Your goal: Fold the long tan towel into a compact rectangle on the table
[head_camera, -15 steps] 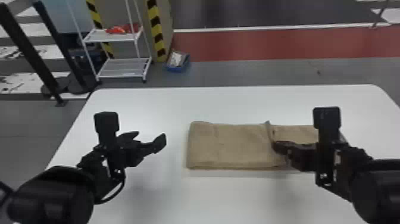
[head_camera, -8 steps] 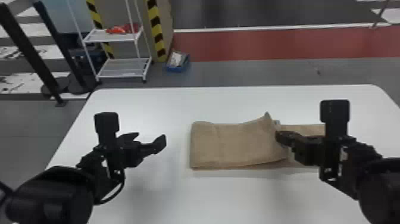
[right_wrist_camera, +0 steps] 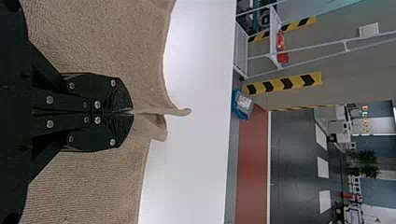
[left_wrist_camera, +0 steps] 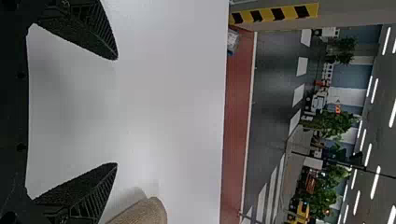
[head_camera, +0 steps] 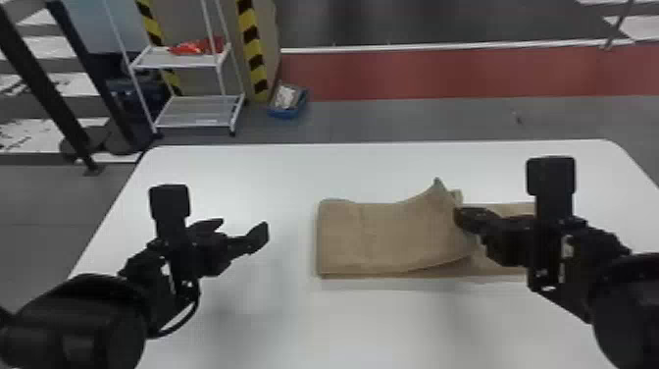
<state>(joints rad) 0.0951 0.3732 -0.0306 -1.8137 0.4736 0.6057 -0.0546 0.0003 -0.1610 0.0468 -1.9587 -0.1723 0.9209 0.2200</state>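
Observation:
The tan towel lies as a long band on the white table, right of centre, its upper layer lifted into a peak near the middle. My right gripper is at that raised edge in the head view. In the right wrist view the fingers of the right gripper are pressed together on a fold of the towel. My left gripper stands open over the table, left of the towel. The left wrist view has the left gripper with nothing between its fingers and a towel corner beyond.
The white table has its far edge in front of a grey floor. Behind it at the left stand a white shelf rack and a blue box on the floor.
The right gripper has moved slightly right and the held towel edge has risen into a taller peak, its near edge now curving up. The left arm has kept still.

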